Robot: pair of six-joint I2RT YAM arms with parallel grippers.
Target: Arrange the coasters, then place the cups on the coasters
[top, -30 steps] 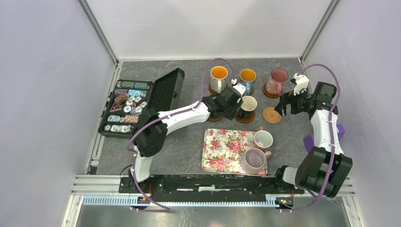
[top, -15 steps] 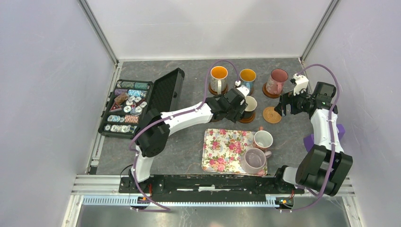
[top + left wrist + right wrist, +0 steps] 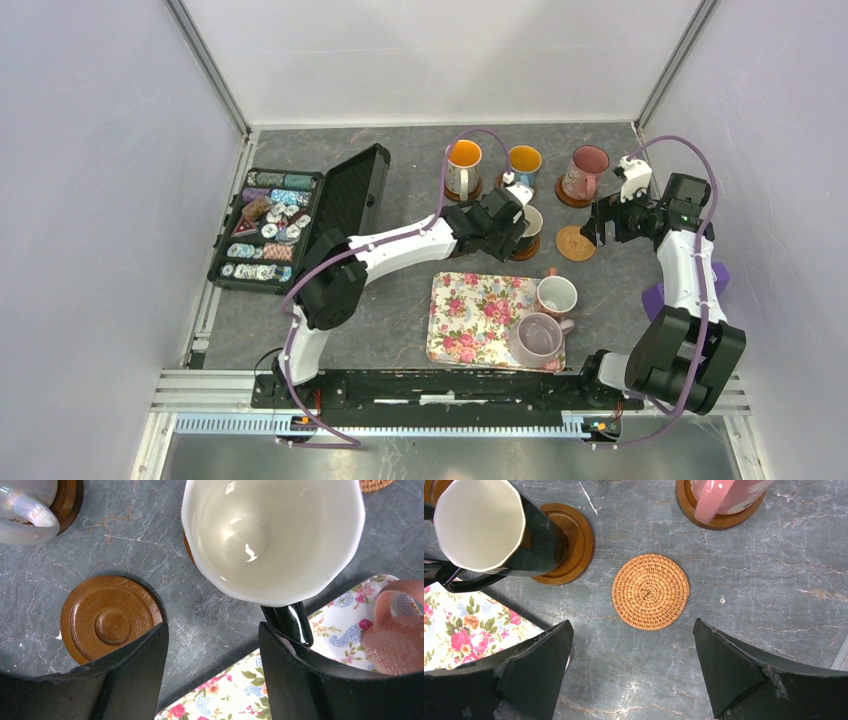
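the floral tray (image 3: 470, 320) sits near the arms, and everything else can be placed off it. just past the tray's far edge the black mug (image 3: 272, 535) with the cream inside stands on a brown coaster (image 3: 574, 540), its handle pointing back toward the tray. the left gripper (image 3: 212, 627) hangs low right there, fingers spread. bare tabletop shows between them and the mug's handle lies just in front of the right-hand finger, not pinched. beyond the tray's far left corner a second brown coaster (image 3: 112, 622) lies bare.

off the tray's far right corner is the tan woven coaster (image 3: 650, 591), with nothing on it. the right gripper (image 3: 633, 625) hovers over it with its fingers wide apart and holds nothing.

farther back from the tray stand three mugs in a row, each on a brown coaster: the white patterned mug (image 3: 463, 165), the blue mug (image 3: 523, 162) and the pink mug (image 3: 585, 170). the white-pink mug (image 3: 556, 296) stands at the tray's right edge, and the lilac mug (image 3: 538, 338) on its near right corner. well left of the tray is an open chip case (image 3: 270, 225).
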